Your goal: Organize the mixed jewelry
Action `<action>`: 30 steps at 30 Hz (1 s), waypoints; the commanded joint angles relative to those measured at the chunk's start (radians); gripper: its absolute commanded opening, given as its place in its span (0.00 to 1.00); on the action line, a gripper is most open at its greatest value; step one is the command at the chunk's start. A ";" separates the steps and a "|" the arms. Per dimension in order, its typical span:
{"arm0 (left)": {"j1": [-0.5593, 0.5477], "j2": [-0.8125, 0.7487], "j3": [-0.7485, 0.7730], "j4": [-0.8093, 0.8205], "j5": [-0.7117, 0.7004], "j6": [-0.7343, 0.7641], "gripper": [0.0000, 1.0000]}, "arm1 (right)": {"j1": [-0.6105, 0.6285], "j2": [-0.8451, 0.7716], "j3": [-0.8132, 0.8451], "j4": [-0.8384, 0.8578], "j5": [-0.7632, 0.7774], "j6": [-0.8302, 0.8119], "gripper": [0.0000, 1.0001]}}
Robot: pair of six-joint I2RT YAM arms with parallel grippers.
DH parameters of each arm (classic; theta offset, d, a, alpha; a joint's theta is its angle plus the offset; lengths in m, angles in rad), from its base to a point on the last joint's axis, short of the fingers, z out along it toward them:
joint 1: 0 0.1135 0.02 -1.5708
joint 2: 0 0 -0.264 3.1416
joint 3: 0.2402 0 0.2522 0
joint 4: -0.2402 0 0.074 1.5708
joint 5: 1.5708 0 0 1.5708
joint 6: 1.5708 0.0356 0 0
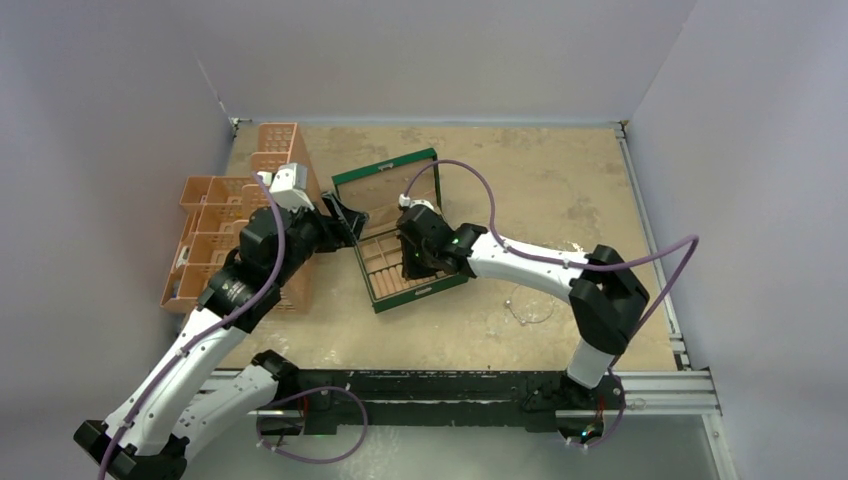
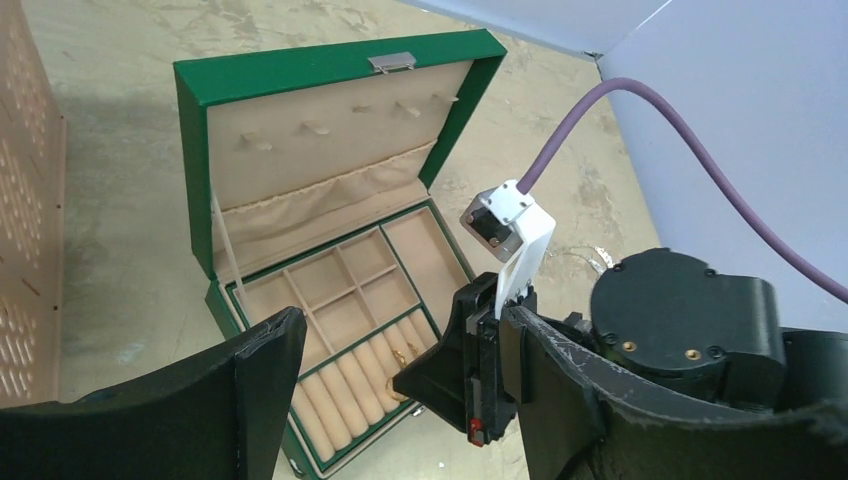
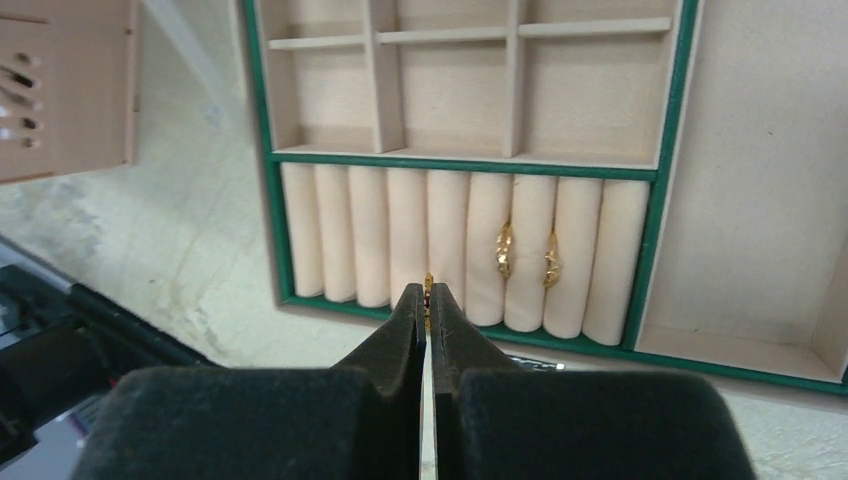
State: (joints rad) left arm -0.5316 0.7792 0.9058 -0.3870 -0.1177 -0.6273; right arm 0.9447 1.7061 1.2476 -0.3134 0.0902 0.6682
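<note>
At the middle of the desk a green box stands with its lid up, the tan tray facing the arms. Along the tray's near edge runs a row of padded rolls, with square cells behind them and one long cell at the side.

Over that row the right end effector is pinched tight on a small gold ring, which shows just past the fingertips. It lines up with the groove between the fourth and fifth rolls from the left in the wrist view. Whether it touches the padding I cannot tell.

Two rings already sit upright in the next grooves but one to the right, side by side with one roll between them.

Beside the box's left edge the left end effector hangs with its fingers spread wide and nothing between them. From its wrist view it looks across the tray at the right arm's wrist.

Right of the box, well apart from it, a thin wire hoop lies flat on the desk near the right arm's elbow. At the far left stand orange baskets.
</note>
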 commanded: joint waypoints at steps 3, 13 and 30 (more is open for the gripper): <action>0.000 -0.012 0.016 0.011 -0.037 0.039 0.71 | 0.009 0.018 0.073 -0.049 0.107 -0.008 0.00; -0.001 -0.017 0.007 0.015 -0.033 0.034 0.71 | 0.012 0.071 0.092 -0.047 0.131 -0.027 0.00; -0.001 -0.007 0.004 0.021 -0.028 0.032 0.71 | 0.022 0.120 0.095 -0.046 0.131 -0.059 0.00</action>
State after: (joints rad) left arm -0.5316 0.7757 0.9051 -0.3885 -0.1390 -0.6155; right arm 0.9581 1.8130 1.3090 -0.3527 0.1925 0.6327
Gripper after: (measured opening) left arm 0.711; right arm 0.008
